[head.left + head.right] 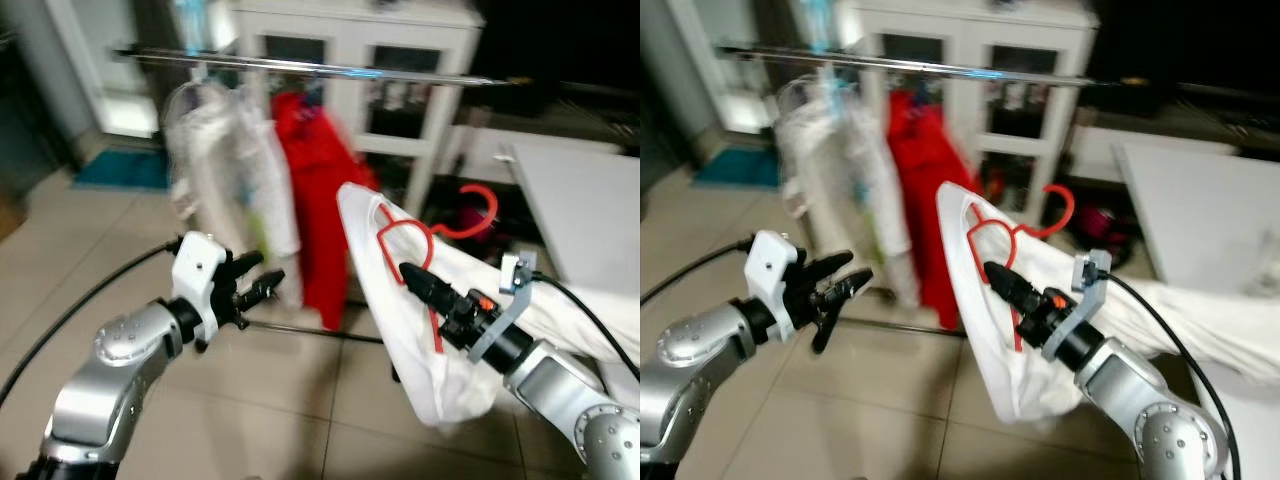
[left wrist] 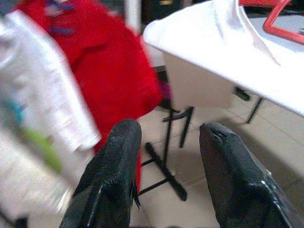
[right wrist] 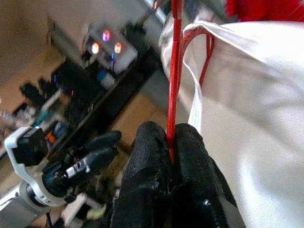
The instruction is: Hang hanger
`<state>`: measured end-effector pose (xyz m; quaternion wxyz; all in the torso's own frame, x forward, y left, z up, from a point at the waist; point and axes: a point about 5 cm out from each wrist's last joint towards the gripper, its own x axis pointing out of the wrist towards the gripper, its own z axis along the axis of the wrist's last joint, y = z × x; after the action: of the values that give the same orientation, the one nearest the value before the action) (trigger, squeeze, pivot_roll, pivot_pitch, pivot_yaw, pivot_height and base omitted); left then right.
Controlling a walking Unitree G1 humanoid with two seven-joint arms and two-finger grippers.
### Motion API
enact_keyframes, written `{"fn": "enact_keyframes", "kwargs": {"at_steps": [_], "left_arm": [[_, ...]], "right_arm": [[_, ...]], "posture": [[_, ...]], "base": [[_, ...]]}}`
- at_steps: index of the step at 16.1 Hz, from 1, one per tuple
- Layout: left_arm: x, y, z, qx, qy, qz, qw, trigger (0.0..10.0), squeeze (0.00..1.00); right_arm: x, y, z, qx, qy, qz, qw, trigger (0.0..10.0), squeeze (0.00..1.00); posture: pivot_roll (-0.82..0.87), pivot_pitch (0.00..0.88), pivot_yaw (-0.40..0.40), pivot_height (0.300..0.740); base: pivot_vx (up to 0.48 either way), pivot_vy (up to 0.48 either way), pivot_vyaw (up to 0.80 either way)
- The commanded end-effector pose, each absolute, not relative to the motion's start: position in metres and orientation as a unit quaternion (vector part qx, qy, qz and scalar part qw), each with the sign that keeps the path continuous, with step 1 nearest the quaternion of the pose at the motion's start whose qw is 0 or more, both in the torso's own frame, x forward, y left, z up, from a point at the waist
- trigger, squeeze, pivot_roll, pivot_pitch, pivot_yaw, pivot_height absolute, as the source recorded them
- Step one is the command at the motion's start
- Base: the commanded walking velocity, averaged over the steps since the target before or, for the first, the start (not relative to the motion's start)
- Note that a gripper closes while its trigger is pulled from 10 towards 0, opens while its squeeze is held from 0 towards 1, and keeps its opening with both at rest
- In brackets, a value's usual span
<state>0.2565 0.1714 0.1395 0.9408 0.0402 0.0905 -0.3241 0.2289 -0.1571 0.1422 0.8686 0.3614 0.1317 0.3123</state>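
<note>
From the head views, the right gripper point(image 1: 412, 272) holds the red hanger point(image 1: 425, 232), white shirt point(image 1: 400, 330) draped on it, below the rail point(image 1: 330, 70), hook up for hanging. Left wrist: the left gripper point(image 2: 168, 142) is parted, empty. Right wrist: fingers point(image 3: 152, 161) pinch the hanger's wire (a firm grip).

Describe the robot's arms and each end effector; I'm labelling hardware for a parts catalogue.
Both arms are silver with rounded joints. The left end effector has two long black fingers on a white block; a black cable trails from it. The right end effector is black with orange marks, a grey bracket and a black cable.
</note>
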Motion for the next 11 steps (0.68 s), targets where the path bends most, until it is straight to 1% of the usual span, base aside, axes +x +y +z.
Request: {"fn": "enact_keyframes", "kwargs": {"at_steps": [1,11], "left_arm": [[0.2568,0.1695,0.1409,0.044,0.086,-0.328,0.940,10.0,0.00],[0.2578,0.1691,0.1391,0.048,0.084,-0.330,0.939,10.0,0.00]], "right_arm": [[0.2301,-0.1564,0.1498,0.355,0.116,0.328,0.868,10.0,0.00],[0.2337,-0.1586,0.1513,0.336,0.110,0.330,0.875,10.0,0.00]], "posture": [[-0.14,0.000,-0.033,0.740],[-0.14,0.000,-0.036,0.740]], "base": [[0.000,0.000,0.80],[0.000,0.000,0.80]]}}
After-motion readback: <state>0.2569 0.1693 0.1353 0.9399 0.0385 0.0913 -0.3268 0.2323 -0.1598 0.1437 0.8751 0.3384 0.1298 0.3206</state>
